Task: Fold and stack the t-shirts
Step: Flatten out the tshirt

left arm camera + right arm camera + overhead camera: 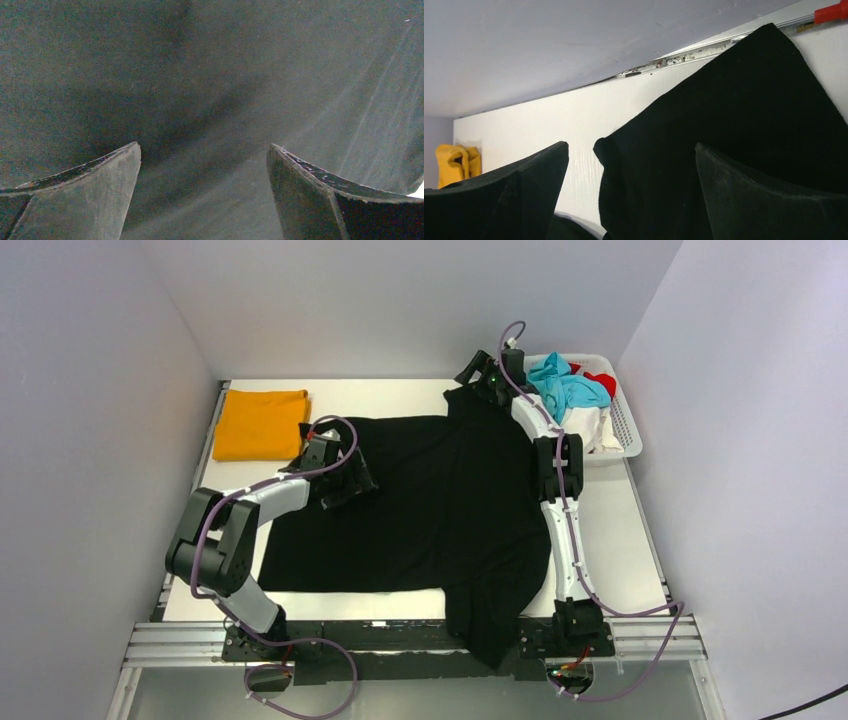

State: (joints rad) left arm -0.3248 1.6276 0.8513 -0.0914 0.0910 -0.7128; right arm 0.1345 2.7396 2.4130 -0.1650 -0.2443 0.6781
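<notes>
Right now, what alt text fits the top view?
A black shirt lies spread on a white table, with the left gripper and right gripper over it. A folded orange shirt sits far left; a basket of clothes far right.

You see a plain black t-shirt (430,500), a plain orange-yellow t-shirt (260,423), a white worktop (400,395) and a white lattice basket (624,425) holding turquoise cloth (565,390), red cloth (601,380) and white cloth (590,427).
</notes>
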